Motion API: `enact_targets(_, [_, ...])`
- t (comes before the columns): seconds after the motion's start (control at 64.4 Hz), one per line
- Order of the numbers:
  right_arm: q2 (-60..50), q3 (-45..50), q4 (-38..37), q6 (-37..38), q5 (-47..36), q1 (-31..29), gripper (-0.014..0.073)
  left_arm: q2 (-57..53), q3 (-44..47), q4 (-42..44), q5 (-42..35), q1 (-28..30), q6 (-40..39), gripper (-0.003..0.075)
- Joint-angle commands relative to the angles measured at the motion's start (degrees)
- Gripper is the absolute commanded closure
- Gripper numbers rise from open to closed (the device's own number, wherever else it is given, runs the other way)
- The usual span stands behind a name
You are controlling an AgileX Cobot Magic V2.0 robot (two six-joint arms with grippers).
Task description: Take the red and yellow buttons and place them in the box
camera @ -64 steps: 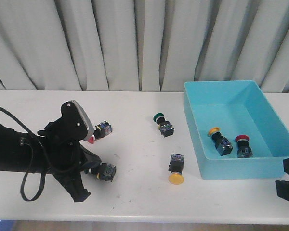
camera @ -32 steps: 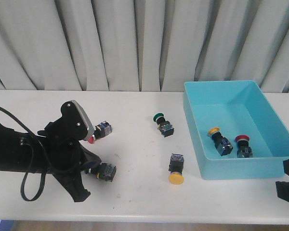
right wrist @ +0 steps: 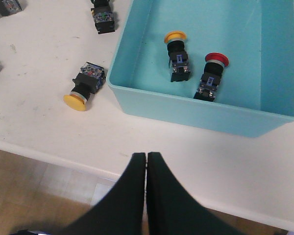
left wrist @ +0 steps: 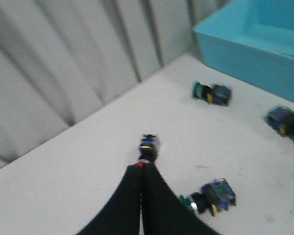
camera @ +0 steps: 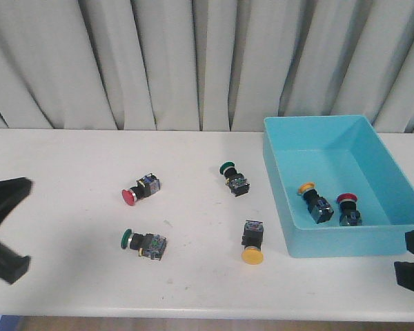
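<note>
A red button (camera: 139,190) lies on its side at the table's left middle. A yellow button (camera: 252,241) lies just left of the turquoise box (camera: 345,241). Inside the box rest another yellow button (camera: 313,200) and another red button (camera: 348,209). My left gripper (left wrist: 141,166) is shut and empty, and the red button (left wrist: 148,146) shows just past its tips. In the front view the left arm (camera: 3,207) sits at the far left edge. My right gripper (right wrist: 146,155) is shut and empty, over the table's front edge, nearer than the box (right wrist: 186,110).
Two green-capped buttons lie on the table, one (camera: 145,242) in front of the red button and one (camera: 233,178) near the box's back left corner. Grey curtains hang behind the table. The right arm's end (camera: 410,262) sits at the front right corner.
The left arm has pulled back from over the red and green buttons to the far left edge, uncovering both. The buttons and the right arm have not moved.
</note>
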Motion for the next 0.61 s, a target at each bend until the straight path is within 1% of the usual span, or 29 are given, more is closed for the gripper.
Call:
enact_targets(0.0, [-0.3, -1.5, 0.1, 0.0, -2.6, 0.0, 0.0601, -13.0, 4.9, -1.3, -7.1, 2.4, -5.3, 0.0728])
enact_targets(0.016, [-0.3, -1.5, 0.1, 0.0, -2.6, 0.0, 0.0601, -14.8, 7.0, -1.3, -8.0, 2.6, -5.4, 0.0728])
enact_targets(0.14, [-0.3, -1.5, 0.1, 0.0, -2.6, 0.0, 0.0601, -30.4, 14.8, -1.5, -12.2, 3.0, -6.4, 0.0728])
enact_targets(0.233, [-0.3, -1.5, 0.1, 0.0, -2.6, 0.0, 0.0601, -40.9, 19.9, -1.1, -13.6, 3.0, -10.2, 0.0728])
enact_targets(0.295, [-0.3, -1.5, 0.1, 0.0, -2.6, 0.0, 0.0601, -44.3, 22.2, 2.0, -14.2, 3.0, -13.4, 0.0728])
enact_targets(0.311, [-0.3, -1.5, 0.1, 0.0, -2.6, 0.0, 0.0601, -44.8, 22.8, 4.6, -14.4, 3.0, -15.0, 0.0728])
enact_targets(0.357, [-0.3, -1.5, 0.1, 0.0, -2.5, 0.0, 0.0601, -44.3, 23.6, 8.4, -14.7, 3.1, -19.3, 0.0728])
enact_targets(0.544, [-0.3, -1.5, 0.1, 0.0, -2.2, 0.0, 0.0601, -42.9, 25.7, 33.7, -13.9, 4.2, -45.9, 0.0728])
enact_targets(0.59, [-0.3, -1.5, 0.1, 0.0, -2.1, 0.0, 0.0601, -42.9, 26.5, 38.2, -13.9, 5.4, -50.4, 0.0728])
